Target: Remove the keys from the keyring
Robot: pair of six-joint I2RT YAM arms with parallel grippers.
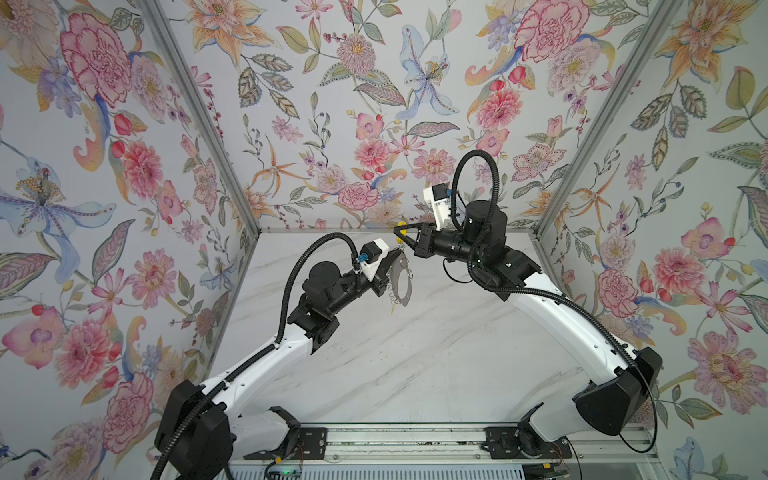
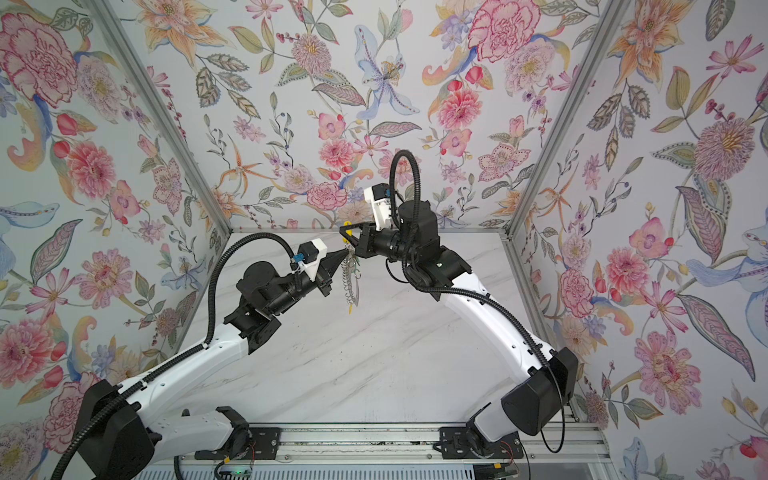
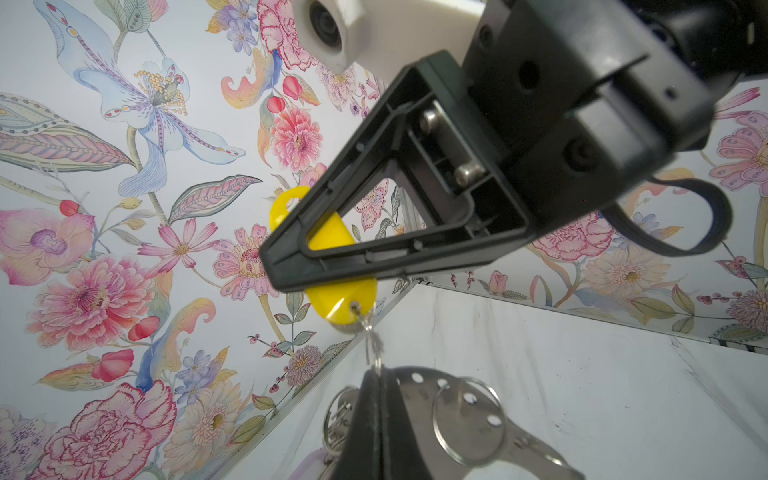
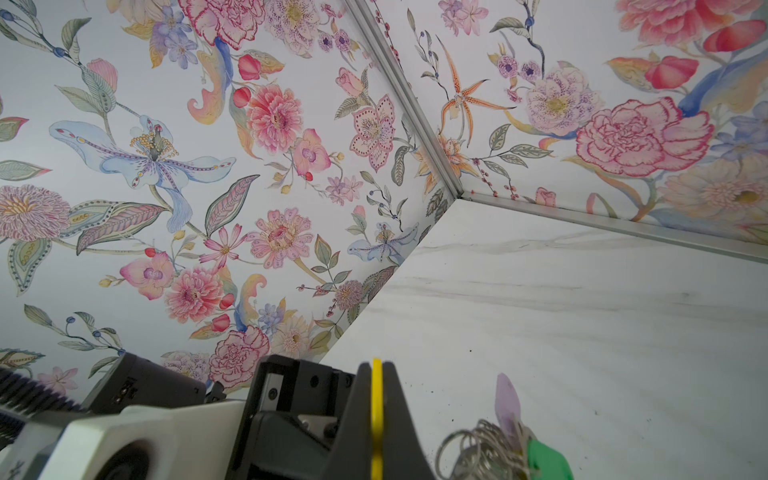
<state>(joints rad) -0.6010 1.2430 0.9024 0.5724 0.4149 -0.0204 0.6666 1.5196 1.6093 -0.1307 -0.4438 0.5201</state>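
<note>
Left hand (image 1: 395,258) is clamped on the rim of the keyring (image 1: 401,286). The keyring hangs upright in the air, above the marble surface (image 1: 415,365), mid-scene. Wire loops (image 3: 467,419) line its edge, and a green tag (image 4: 548,457) dangles among them. Right hand (image 1: 401,232), just above, is pinched on the yellow-tagged key (image 3: 340,299). That key is joined to the keyring by a thin wire loop.

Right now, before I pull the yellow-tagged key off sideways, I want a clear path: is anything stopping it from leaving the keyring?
Yes: thin wire links the yellow tag in the right pincer to the keyring, gripped by the left pincer. Nothing else visible blocks it.
</note>
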